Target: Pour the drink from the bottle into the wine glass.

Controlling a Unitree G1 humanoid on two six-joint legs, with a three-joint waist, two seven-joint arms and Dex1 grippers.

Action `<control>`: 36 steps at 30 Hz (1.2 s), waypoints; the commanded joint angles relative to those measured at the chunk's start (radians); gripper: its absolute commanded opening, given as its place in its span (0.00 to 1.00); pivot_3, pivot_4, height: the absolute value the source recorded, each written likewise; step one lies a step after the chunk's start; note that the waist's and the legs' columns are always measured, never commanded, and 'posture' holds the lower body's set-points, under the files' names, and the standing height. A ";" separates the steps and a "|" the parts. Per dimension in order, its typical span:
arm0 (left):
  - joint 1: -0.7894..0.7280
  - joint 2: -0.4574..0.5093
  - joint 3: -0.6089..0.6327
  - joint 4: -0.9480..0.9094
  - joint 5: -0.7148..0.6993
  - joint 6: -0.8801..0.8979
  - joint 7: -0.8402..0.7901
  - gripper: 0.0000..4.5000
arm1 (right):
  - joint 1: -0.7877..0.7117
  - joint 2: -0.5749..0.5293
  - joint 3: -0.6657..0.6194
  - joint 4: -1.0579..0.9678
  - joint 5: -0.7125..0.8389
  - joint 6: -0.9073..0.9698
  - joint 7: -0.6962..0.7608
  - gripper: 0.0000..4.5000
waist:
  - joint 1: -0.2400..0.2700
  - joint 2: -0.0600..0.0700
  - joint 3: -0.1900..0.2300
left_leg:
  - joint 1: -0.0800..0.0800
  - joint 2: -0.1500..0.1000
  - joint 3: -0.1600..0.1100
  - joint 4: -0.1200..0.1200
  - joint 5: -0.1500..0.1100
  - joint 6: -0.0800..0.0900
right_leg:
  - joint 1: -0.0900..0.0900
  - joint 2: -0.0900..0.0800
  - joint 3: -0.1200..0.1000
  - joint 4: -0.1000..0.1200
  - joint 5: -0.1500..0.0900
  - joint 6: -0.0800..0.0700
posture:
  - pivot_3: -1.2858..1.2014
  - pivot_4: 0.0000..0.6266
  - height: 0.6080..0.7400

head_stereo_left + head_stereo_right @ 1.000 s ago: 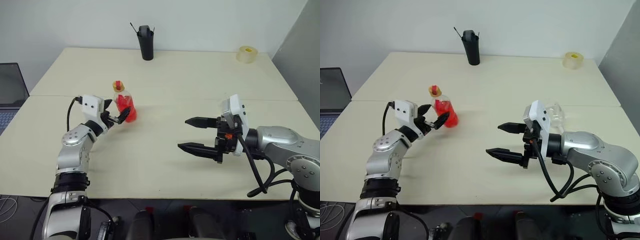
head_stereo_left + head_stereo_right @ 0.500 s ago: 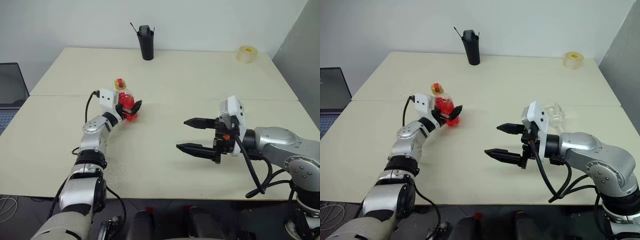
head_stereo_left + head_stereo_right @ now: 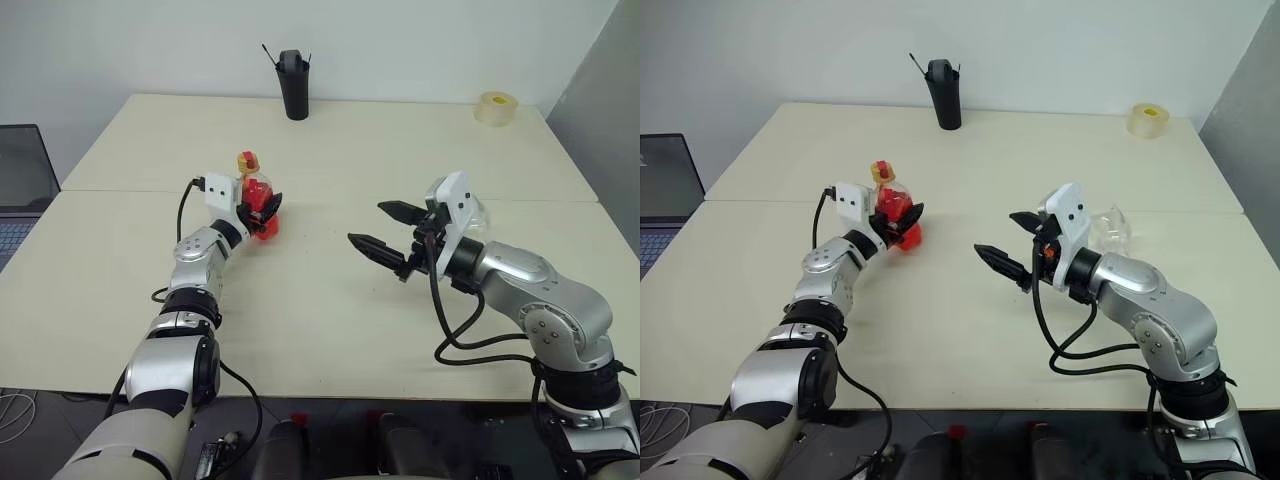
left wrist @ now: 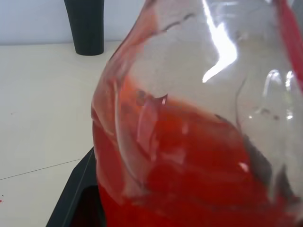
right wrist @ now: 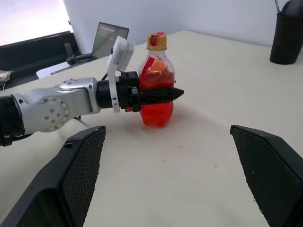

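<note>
A pale table (image 3: 330, 150) is seen with a tall black cup (image 3: 292, 85) at 12 o'clock near the far edge, thin dark sticks poking out of its top; what else is inside cannot be made out. A yellowish tape roll (image 3: 494, 108) lies at 2 o'clock by the far right corner. A laptop (image 3: 22, 185) is cut off at 9 o'clock beside the table. The bottle (image 3: 255, 200) stands upright at about 10 o'clock from the table's middle, yellow cap on, its lower part filled with the red-orange drink (image 4: 189, 170) and the upper part clear. The left gripper (image 3: 262, 212) is clamped on the bottle's body, one black finger (image 5: 158, 93) seen lying across its front in the right wrist view; part of the bottle is covered by those fingers. The right gripper (image 3: 384, 232) hangs over the table at 3 o'clock from the bottle, well apart from it, its two fingers spread wide with nothing between them. The wine glass (image 3: 1108, 226) stands just behind the right wrist, mostly hidden by the white camera housing; only part of its clear bowl shows, stem and foot not seen, and whether anything is in it cannot be told. Open table lies between bottle and glass apart from the right gripper.
</note>
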 commanded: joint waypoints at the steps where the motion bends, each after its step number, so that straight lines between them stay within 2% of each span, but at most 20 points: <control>1: 0.021 0.011 -0.013 -0.065 -0.005 0.015 -0.099 0.54 | -0.014 -0.028 -0.040 -0.031 0.018 0.058 -0.012 1.00 | 0.000 0.000 0.000 | 0.000 0.000 0.000 0.000 0.000 0.000 | 0.000 0.000 0.000 0.000 0.000 0.000 | 0.52 0.24 1.00; 5: 0.157 0.020 -0.061 -0.392 -0.083 0.207 -0.267 0.54 | -0.125 -0.059 -0.079 -0.040 -0.008 0.248 -0.147 1.00 | -0.005 0.000 0.000 | 0.000 0.001 0.001 0.000 0.002 -0.004 | 0.000 0.000 0.001 0.000 0.000 0.000 | 0.52 0.24 1.00; 7: 0.216 0.015 -0.094 -0.532 -0.105 0.277 -0.308 0.54 | -0.172 -0.055 -0.094 -0.069 0.048 0.323 -0.151 1.00 | -0.003 0.001 0.000 | 0.000 0.002 0.001 -0.001 0.003 -0.005 | -0.001 -0.001 0.002 0.001 0.000 0.000 | 0.52 0.24 1.00; 11: 0.282 0.010 -0.175 -0.714 -0.122 0.374 -0.385 0.54 | -0.238 -0.004 -0.148 -0.116 0.186 0.416 -0.147 1.00 | -0.002 0.001 0.000 | 0.000 0.002 -0.003 -0.001 0.003 -0.005 | 0.000 -0.001 0.002 0.001 0.000 -0.001 | 0.52 0.24 1.00; 15: 0.281 -0.010 -0.220 -0.849 -0.153 0.466 -0.415 0.54 | -0.267 0.016 -0.171 -0.152 0.308 0.496 -0.153 1.00 | 0.002 0.000 0.000 | -0.002 0.001 -0.004 0.000 0.001 -0.003 | 0.000 0.000 0.001 0.000 0.000 -0.001 | 0.52 0.24 1.00; 18: 0.280 -0.024 -0.254 -0.900 -0.158 0.490 -0.435 0.54 | -0.258 0.024 -0.165 -0.174 0.355 0.527 -0.180 1.00 | 0.000 0.000 0.000 | -0.003 0.001 -0.004 0.000 0.001 -0.002 | 0.000 -0.001 0.001 0.000 0.000 -0.001 | 0.52 0.24 1.00; 26: 0.287 -0.045 -0.293 -0.910 -0.144 0.431 -0.461 0.54 | -0.250 0.105 -0.210 -0.125 0.336 0.545 -0.356 1.00 | -0.004 0.001 0.000 | -0.002 0.001 -0.004 -0.001 0.001 -0.002 | 0.000 0.000 0.002 0.000 0.000 -0.001 | 0.52 0.24 1.00; 36: 0.298 -0.065 -0.324 -0.910 -0.135 0.402 -0.462 0.52 | -0.247 0.145 -0.219 -0.100 0.348 0.528 -0.424 1.00 | -0.003 0.001 0.000 | -0.002 0.001 -0.004 -0.001 0.001 -0.002 | -0.001 0.000 0.002 0.000 0.000 -0.001 | 0.52 0.24 1.00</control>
